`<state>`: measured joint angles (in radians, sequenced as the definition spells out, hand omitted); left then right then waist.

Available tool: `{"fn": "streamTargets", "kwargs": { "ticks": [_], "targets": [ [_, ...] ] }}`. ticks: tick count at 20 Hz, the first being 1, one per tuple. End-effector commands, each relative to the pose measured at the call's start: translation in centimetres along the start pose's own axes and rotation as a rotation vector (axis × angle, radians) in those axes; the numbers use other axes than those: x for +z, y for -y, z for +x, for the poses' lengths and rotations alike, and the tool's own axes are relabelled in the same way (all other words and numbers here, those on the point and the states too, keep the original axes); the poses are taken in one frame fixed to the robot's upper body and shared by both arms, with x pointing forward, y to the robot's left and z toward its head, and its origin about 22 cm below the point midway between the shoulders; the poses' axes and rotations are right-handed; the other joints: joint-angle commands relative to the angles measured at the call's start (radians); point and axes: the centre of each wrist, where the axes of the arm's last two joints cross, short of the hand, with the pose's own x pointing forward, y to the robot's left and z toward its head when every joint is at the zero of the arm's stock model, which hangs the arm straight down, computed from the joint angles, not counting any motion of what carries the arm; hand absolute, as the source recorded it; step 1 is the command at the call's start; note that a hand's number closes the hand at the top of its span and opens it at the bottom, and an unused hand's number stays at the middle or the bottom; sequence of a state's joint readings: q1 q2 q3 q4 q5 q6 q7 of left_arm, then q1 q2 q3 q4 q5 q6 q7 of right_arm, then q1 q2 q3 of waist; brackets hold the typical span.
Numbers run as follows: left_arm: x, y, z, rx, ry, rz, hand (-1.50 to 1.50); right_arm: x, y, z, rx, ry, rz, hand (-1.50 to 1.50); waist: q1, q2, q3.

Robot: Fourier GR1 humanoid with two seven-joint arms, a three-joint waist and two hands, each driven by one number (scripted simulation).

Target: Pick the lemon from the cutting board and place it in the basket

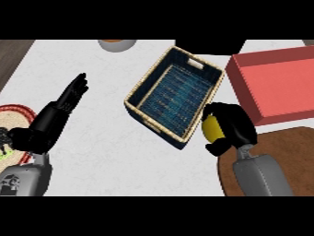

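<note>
White marbled table (pixel 119 152) fills most of the view, with a strip of dark wood grain seen off at the upper left edge. So, the lemon (pixel 212 127): it's a plain bright yellow, smooth-looking, and only a narrow upright sliver of it can be seen, since the rest is wrapped up by the right hand (pixel 230 126). That hand is curled round the fruit, with the black fingers arched over its top and the thumb tucked in below, so the lemon is held on the hand's left side, facing the basket. The lemon is carried just beside the basket's (pixel 140 99) lower right corner, right against the rim there as far as can be told, and not inside it. The basket is a woven rectangular one, pale straw round the rim and dark blue inside, set at a slant in the middle of the table.

Under the right forearm a round brown cutting board (pixel 292 152) is seen at the lower right. A red square tray (pixel 244 87) with raised walls is placed just beyond it, near the basket's right side. A grey bowl (pixel 117 44) is cut off by the top edge.

The left hand (pixel 69 97) is held open over the table on the left, fingers straight and pointed up and away, well apart from the basket. A round woven mat (pixel 13 113) with a red border is partly covered by its forearm. No writing or labels can be read anywhere.
</note>
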<state>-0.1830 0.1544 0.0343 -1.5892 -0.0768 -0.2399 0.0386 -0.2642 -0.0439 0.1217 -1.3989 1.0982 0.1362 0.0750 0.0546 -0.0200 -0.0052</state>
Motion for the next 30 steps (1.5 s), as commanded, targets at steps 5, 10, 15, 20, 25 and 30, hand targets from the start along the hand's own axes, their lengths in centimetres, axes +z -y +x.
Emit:
{"fn": "streamTargets", "kwargs": {
  "ticks": [5,10,15,20,25,30],
  "targets": [
    [-0.7,0.7,0.0,0.005,-0.007,-0.058,0.00,-0.5,4.9,9.0,-0.296,0.022,-0.369,1.50,0.051,-0.002,0.007],
    [-1.4,1.4,0.3,0.017,0.003,-0.065,0.00,0.5,7.0,13.9,-0.425,-0.026,-0.495,1.50,0.050,-0.007,0.000],
    [-1.6,1.5,0.3,-0.008,0.001,-0.064,0.00,0.8,7.9,18.4,-0.431,-0.120,-0.562,1.50,0.044,-0.004,-0.006],
    [-1.7,1.5,0.1,-0.006,0.004,-0.064,0.00,-0.1,9.7,22.6,-0.368,-0.221,-0.644,1.50,0.052,0.006,-0.006],
    [-1.5,1.0,0.0,-0.005,0.002,-0.063,0.00,-1.0,11.9,25.4,-0.359,-0.289,-0.729,1.50,0.055,0.009,-0.003],
    [-2.3,1.2,0.2,-0.004,0.027,-0.055,0.00,-3.3,15.3,26.7,-0.387,-0.373,-0.824,1.50,0.046,0.024,-0.002]
  ]
}}
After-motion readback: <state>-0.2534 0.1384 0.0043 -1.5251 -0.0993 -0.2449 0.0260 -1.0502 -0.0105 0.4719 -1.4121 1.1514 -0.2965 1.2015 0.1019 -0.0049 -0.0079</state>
